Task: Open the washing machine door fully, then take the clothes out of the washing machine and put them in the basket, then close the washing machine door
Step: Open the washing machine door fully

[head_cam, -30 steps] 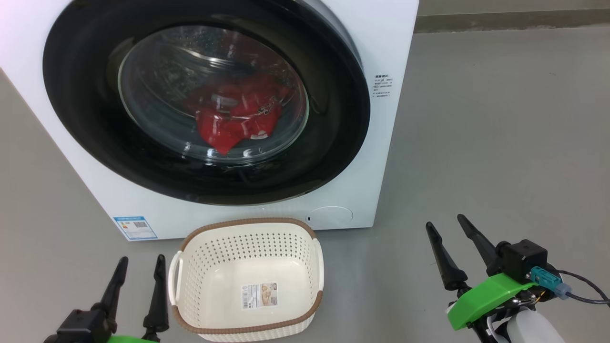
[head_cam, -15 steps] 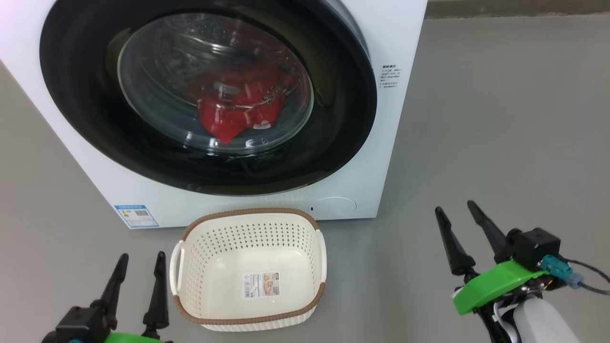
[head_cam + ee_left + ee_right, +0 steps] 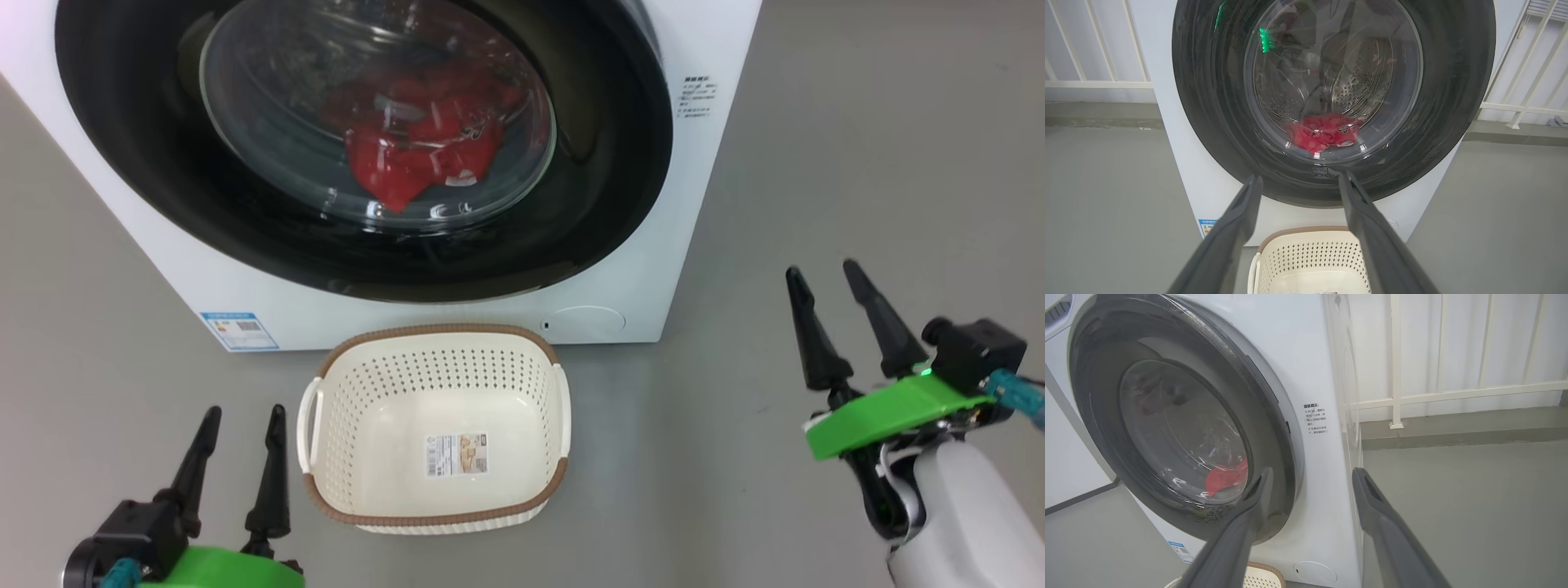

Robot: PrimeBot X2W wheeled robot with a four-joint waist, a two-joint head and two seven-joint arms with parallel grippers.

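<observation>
Two grippers: the left gripper (image 3: 246,410) and the right gripper (image 3: 820,268) each have two long dark fingers spread wide, with nothing held between them.
Washing machine: the big white boxy front-loading washing machine (image 3: 710,188) stands on the smooth grey floor (image 3: 857,122). A small text label (image 3: 700,101) sits at the upper right of its front and a blue sticker (image 3: 239,329) at the lower left corner.
Door: the large round door (image 3: 608,196), with a wide glossy black rim and a bulging clear glass window, stands slightly ajar, its right edge a little off the machine front.
Clothes: the bright red soft clothes (image 3: 416,155) lie in a heap low in the perforated steel drum, behind the glass and well apart from both grippers.
Basket: the small cream-white perforated plastic basket (image 3: 437,331) with a brown woven-look rim stands upright on the floor just in front of the machine, below the door. A paper label (image 3: 457,454) lies on its bottom.
Left gripper to basket: the gripper hangs just beside the basket's left handle, apart from it, fingers pointing toward the machine.
Left wrist view: the fingertips frame the door's lower rim. The clothes show above and between them, and the basket lies between the fingers lower down.
Right gripper to door: the gripper hangs to the right of the machine's front corner, well apart from the basket. In the right wrist view one finger overlaps the door's right rim and the other lies over the floor.
Background: a white railing (image 3: 1453,394) stands behind the machine.
</observation>
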